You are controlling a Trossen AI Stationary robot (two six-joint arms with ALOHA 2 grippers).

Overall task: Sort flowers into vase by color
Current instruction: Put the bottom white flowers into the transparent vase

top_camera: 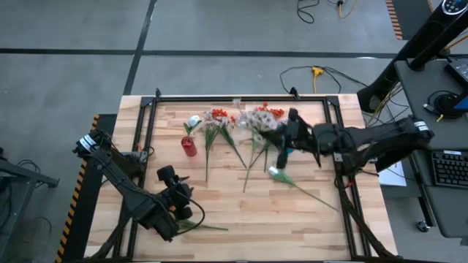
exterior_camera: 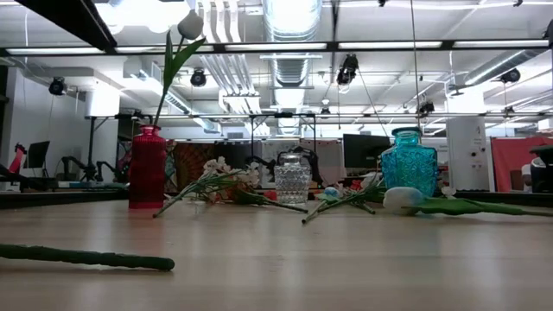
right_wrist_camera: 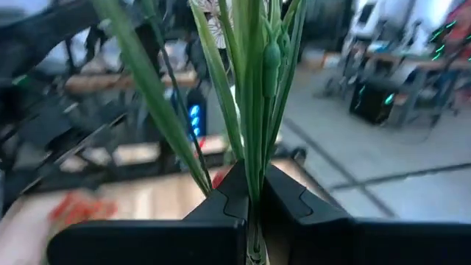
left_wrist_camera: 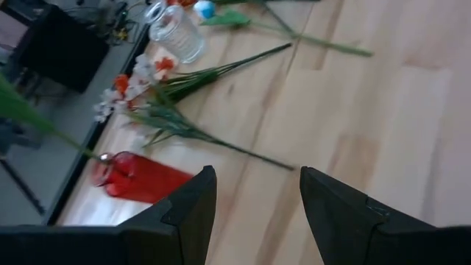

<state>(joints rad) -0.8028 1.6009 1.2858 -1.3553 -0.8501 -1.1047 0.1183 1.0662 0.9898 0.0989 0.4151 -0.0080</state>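
Observation:
A red vase (top_camera: 189, 146) (exterior_camera: 147, 168) (left_wrist_camera: 140, 179) stands at the far left and holds a white tulip (exterior_camera: 190, 24). Orange-red blooms (top_camera: 218, 115) and pale sprays (top_camera: 257, 117) lie on the table near the far edge, stalks pointing nearward. Another white tulip (top_camera: 276, 173) (exterior_camera: 403, 199) lies to the right, its stalk running toward the near right. A leafy green stalk (top_camera: 201, 226) (exterior_camera: 86, 257) lies by my left gripper (top_camera: 179, 193) (left_wrist_camera: 250, 206), which hangs open near the left front. My right gripper (top_camera: 281, 139) (right_wrist_camera: 254, 202) is shut on a green bunch of stalks. My right gripper pinches several thin green stalks (right_wrist_camera: 255, 177) of one spray between its two fingers (right_wrist_camera: 221, 199). The stalks and long leaves (right_wrist_camera: 147, 88) run on past the fingertips, with a pale blossom (right_wrist_camera: 217, 26) farther along. It has the spray by the stalks, not the bloom end.
A clear glass jar (exterior_camera: 292, 179) (left_wrist_camera: 175, 31) stands at the far middle and a teal vase (exterior_camera: 408, 164) to its right, near my right gripper. A black frame rail (top_camera: 241, 98) borders the far edge. Bare wood (top_camera: 292, 226) lies across the near half.

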